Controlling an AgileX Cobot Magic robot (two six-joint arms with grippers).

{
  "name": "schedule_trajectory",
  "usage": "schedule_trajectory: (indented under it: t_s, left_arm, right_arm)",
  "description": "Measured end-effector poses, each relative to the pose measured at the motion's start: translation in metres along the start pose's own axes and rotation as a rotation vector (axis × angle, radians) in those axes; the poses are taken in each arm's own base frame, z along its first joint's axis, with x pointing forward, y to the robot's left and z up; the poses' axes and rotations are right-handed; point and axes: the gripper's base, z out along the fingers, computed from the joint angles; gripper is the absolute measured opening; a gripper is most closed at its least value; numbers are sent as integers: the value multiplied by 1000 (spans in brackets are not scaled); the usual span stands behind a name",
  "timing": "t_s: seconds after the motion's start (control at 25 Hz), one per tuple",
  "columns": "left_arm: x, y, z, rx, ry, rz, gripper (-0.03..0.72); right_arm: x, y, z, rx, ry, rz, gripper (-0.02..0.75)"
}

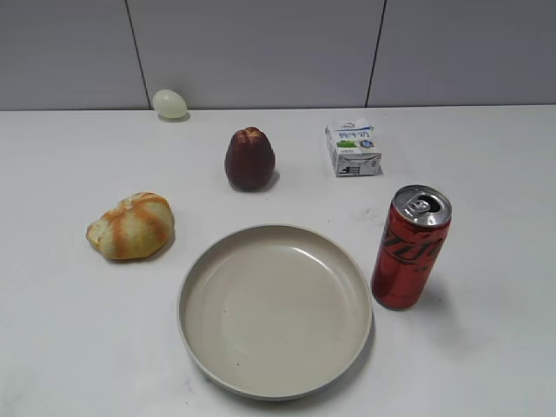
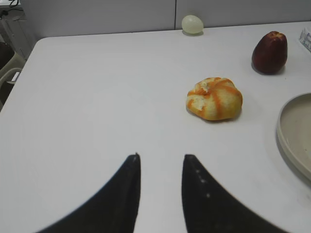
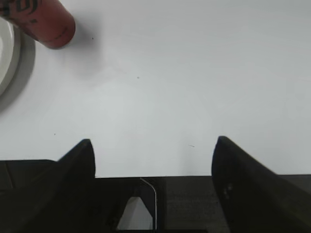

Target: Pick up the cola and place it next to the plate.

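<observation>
With the cola (image 1: 411, 248) upright just beside the plate (image 1: 193, 287), keep the right gripper (image 3: 153, 155) fingers wide, empty, and clear of it.

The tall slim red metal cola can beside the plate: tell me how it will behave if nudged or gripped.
The tall slim red metal cola can stands upright on a narrow base, so a high push would probably tip it, and once down it would likely roll. Its smooth, glossy wall may be slippery. Its weight cannot be told; thin metal could dent under a hard squeeze.
</observation>
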Motion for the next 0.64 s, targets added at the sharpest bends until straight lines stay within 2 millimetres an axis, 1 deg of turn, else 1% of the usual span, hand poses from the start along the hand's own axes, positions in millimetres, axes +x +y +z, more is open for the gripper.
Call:
schedule_trajectory:
  t_s: [0.16, 0.32, 0.64]
  left_arm:
    - [0, 0, 0, 0, 0, 0, 235]
    - [0, 0, 0, 0, 0, 0, 235]
    - [0, 0, 0, 0, 0, 0, 235]
  right_arm:
    - [22, 0, -8, 2, -120, -9, 594]
    - [35, 0, -22, -1, -261, -18, 594]
    - [58, 1, -42, -4, -458, -33, 594]
